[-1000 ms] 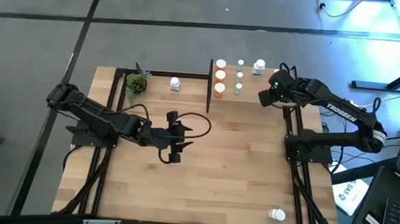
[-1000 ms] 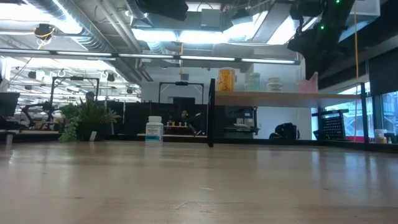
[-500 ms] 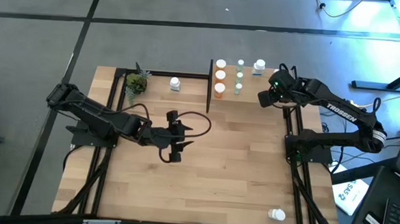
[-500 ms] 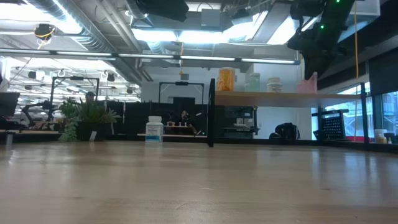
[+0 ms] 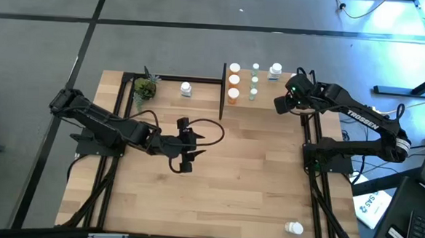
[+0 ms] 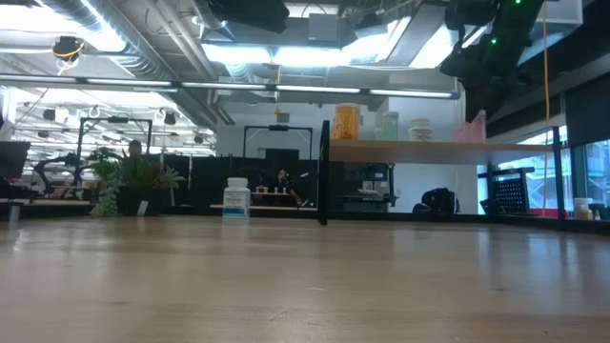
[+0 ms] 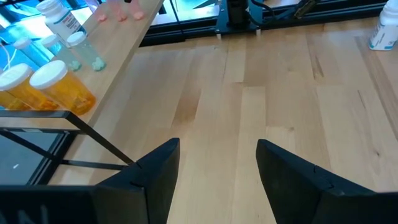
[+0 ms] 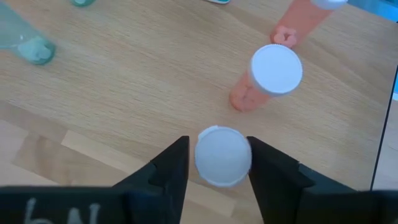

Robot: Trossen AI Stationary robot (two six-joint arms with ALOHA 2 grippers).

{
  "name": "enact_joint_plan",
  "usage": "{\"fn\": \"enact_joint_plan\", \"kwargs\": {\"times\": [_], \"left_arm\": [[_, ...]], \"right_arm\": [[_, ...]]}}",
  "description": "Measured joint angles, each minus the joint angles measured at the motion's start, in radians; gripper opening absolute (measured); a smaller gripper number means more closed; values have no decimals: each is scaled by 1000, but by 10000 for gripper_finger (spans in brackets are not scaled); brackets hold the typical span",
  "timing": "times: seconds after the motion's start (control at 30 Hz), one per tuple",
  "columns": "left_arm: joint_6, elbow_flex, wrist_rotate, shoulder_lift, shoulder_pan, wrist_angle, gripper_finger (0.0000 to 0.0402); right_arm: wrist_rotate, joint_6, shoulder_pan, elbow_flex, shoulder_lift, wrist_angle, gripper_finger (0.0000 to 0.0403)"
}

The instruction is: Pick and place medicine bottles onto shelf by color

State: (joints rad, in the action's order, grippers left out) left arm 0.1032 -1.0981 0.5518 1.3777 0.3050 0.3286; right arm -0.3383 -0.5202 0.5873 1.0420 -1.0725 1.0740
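Change: nothing visibly moved; my right gripper [image 8: 213,163] stayed over the light-wood shelf [image 8: 143,87].
Grip: its fingers flanked a white-capped bottle [image 8: 223,156]; whether clamped, I couldn't tell.
Left gripper [image 7: 217,168]: apart, empty.
Next: I judged release, then lift clear.

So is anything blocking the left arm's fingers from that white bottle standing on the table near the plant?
Nothing visible does. The left gripper hovers open over bare tabletop, and the white bottle stands beyond it, beside the plant. Only the shelf's black end post stands nearby, off to one side.

Robotics lab: exposed ceiling ducts [image 6: 143,43], grey floor [image 5: 165,44], more arm rigs [image 6: 57,171] behind.
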Motion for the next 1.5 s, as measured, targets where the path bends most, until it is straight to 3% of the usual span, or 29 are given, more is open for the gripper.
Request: {"fn": "enact_joint_plan", "kwargs": {"times": [0.27,0.67,1.0,1.2,1.5], "left_arm": [[0,0,0,0,0,0,206],[2,0,0,0,0,0,206],[2,0,5,0,0,0,206],[2,0,12,0,-22,0,206],[56,0,12,0,-81,56,206]], "right_arm": [[-8,29,0,0,0,-16,192],[-9,33,0,41,24,-13,192],[20,94,-21,42,119,-16,192],[110,171,-130,42,179,-91,192],[172,217,-412,43,199,-219,192]]}}
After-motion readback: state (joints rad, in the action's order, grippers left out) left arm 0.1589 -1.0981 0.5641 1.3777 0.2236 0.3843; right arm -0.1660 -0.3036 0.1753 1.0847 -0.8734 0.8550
